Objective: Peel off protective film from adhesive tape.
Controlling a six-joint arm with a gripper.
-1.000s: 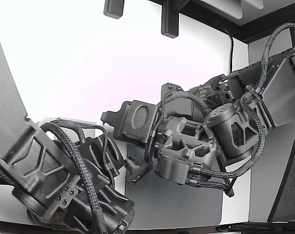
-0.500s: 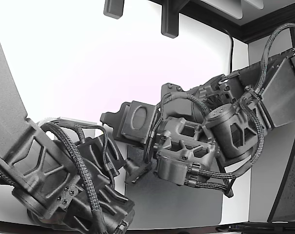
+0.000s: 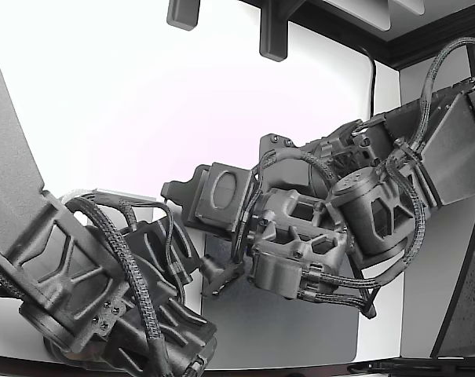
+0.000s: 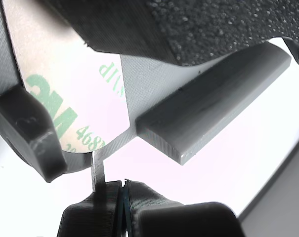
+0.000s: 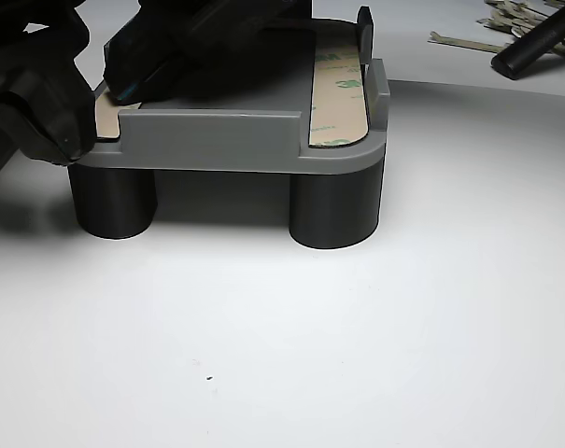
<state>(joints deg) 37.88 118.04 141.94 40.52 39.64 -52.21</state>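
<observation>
The adhesive tape strip [image 4: 72,106], pale with green 3M print on its protective film, lies flat in a slot of the grey fixture [image 4: 213,106] in the wrist view. The end effector [image 4: 122,190] sits just off the strip's rounded end, at the edge of the fixture. Its two dark fingertips [image 4: 85,212] are pressed together, and a thin grey tab [image 4: 98,170] hanging from the fixture's edge beside the tape runs down to the left one, left of the seam between them. Whether that tab is the film's corner or part of the fixture cannot be told.

In the other view the fixture [image 5: 226,140] stands on round legs on the white tabletop [image 5: 357,336]. A second tape strip [image 5: 340,93] lies along its side at that view's right, film still on. A tan strip end [image 5: 106,117] shows at that view's left, under a dark arm part [image 5: 39,93].

In the exterior view two dark arms [image 3: 316,228] crowd together over a grey mat [image 3: 292,322]; the tape is hidden there.
</observation>
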